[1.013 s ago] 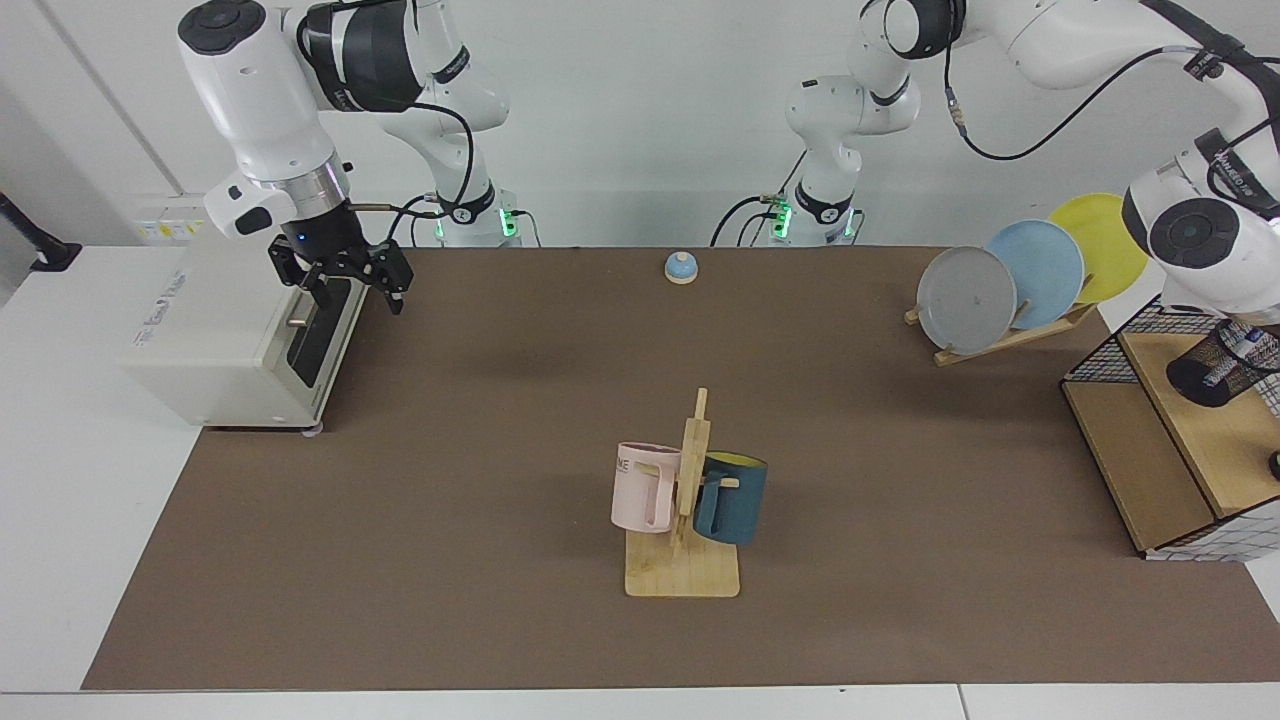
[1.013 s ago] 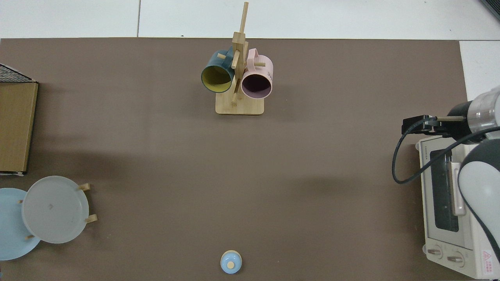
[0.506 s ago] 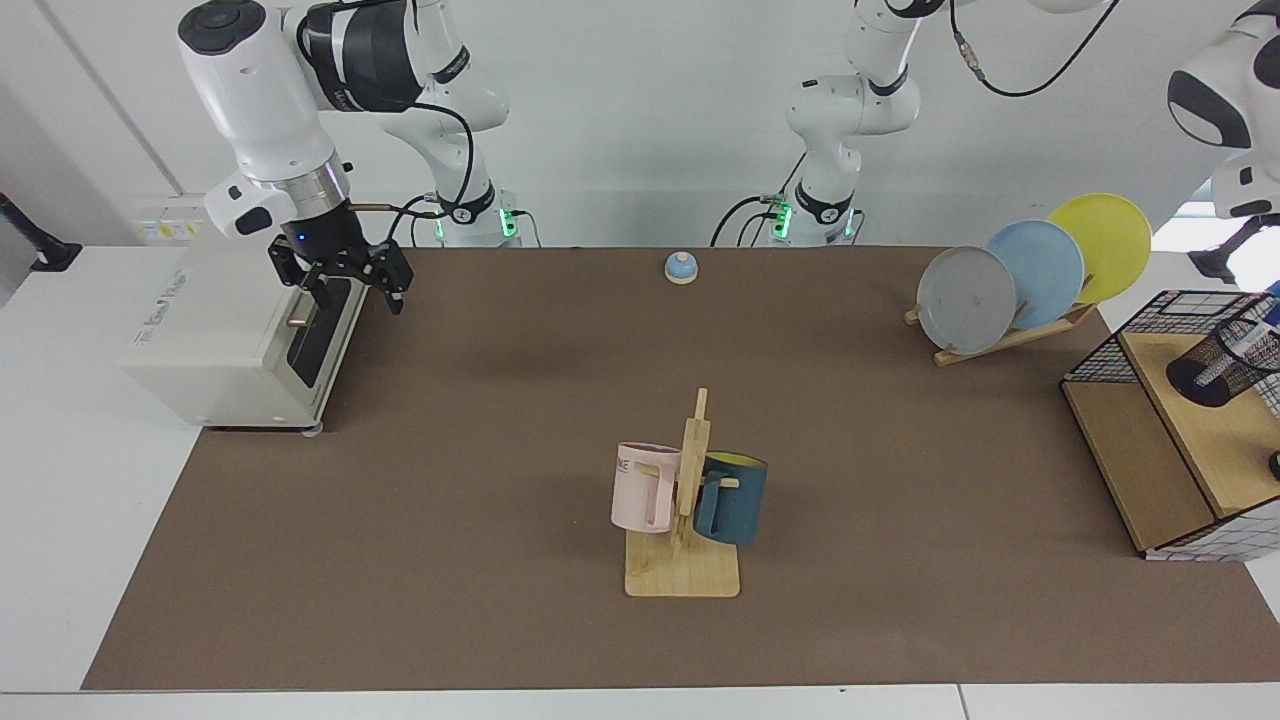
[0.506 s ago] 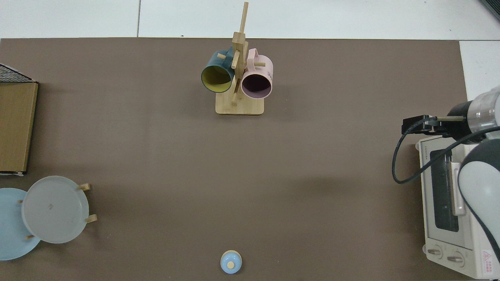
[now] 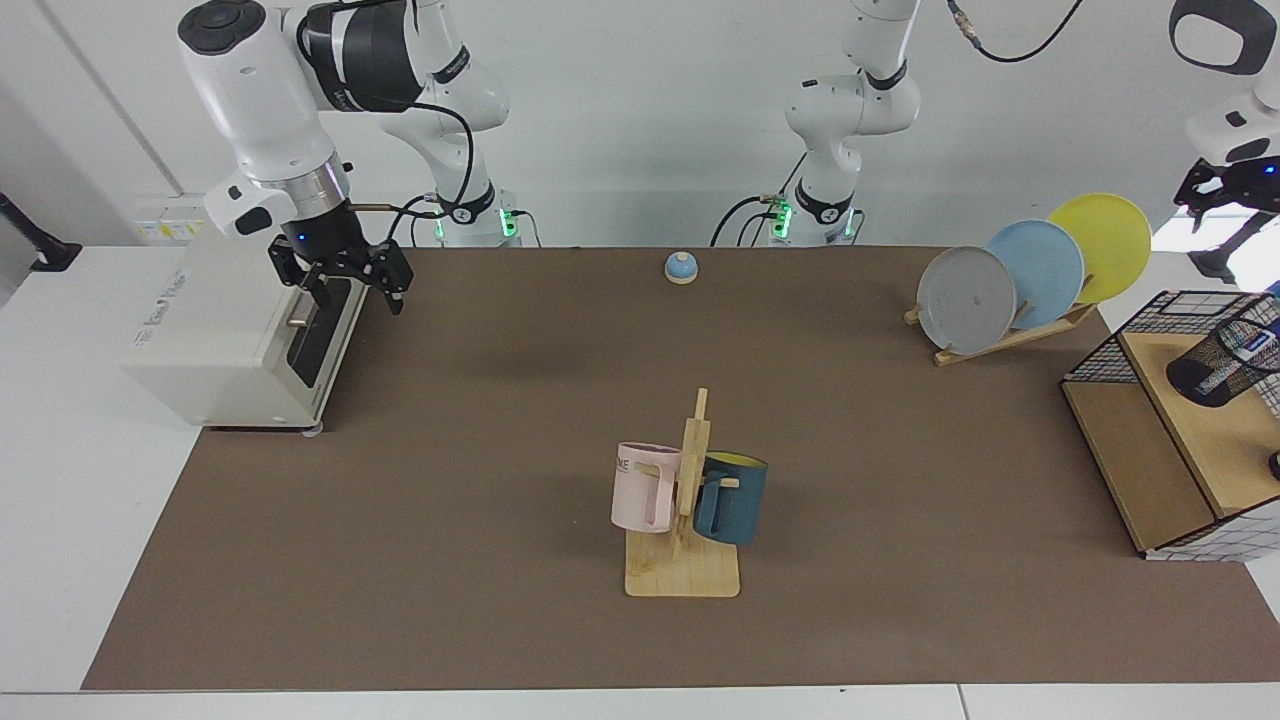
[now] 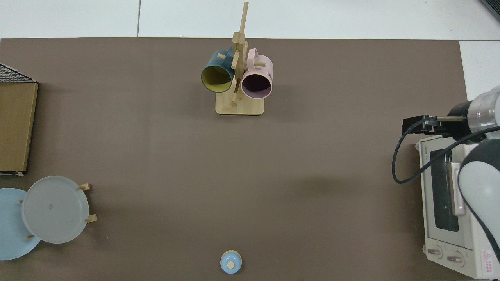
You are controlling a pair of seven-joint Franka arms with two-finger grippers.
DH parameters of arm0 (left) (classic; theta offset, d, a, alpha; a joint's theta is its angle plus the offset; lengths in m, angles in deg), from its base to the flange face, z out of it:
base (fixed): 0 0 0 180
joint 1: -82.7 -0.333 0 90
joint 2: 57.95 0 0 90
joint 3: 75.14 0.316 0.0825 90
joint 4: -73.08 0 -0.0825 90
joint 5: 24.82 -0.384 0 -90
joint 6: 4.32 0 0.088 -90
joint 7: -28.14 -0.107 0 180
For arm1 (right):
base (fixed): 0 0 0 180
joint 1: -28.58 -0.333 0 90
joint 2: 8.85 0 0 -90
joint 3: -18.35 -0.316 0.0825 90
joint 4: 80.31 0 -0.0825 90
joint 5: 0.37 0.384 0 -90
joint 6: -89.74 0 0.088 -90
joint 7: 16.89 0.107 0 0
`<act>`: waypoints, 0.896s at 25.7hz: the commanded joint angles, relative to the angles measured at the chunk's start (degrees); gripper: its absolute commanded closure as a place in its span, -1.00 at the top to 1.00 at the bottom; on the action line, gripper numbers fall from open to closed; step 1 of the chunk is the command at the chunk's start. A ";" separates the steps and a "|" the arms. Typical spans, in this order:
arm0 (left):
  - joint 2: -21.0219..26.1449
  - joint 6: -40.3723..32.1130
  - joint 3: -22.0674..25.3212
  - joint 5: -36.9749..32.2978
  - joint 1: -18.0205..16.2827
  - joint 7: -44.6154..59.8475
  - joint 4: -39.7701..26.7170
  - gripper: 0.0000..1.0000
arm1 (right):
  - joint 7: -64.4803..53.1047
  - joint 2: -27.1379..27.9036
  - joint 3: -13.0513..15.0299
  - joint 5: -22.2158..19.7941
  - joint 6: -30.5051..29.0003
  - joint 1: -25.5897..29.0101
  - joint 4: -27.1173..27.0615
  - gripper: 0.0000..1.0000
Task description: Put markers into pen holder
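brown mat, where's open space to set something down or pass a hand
Widest bare stretch: between the mug rack and the bell. Also bare: between the toaster oven and the mug rack, and from the rack toward the plate stand. Crowded: the shelf corner with the pen holder.

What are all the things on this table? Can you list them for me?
mat: one, brown, covers the table
toaster oven: one, white, at the mat's end
bell: one, blue, near the arm bases
plates: three, grey, blue, yellow, on a wooden rack
mugs: two, pink and dark blue, on a wooden stand
basket: one, black wire, beside the plates
pen holder: one, black mesh, in the basket
marker: one, white, inside the pen holder
right end effector: open, at the toaster oven, waiting
left end effector: above the pen holder
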 commanded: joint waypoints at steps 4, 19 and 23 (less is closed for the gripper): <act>-2.00 -5.99 -3.49 9.84 -0.19 17.16 -1.72 1.00 | -0.05 -0.65 -0.35 -0.40 -0.21 0.44 0.63 1.00; -3.23 -11.97 -14.65 19.16 -0.19 55.05 -3.21 1.00 | -0.05 -0.65 -0.35 -0.40 -0.21 0.44 0.63 1.00; -3.32 -12.76 -17.46 20.05 -0.37 55.75 -3.13 1.00 | -0.05 -0.65 -0.35 -0.40 -0.21 0.44 0.63 1.00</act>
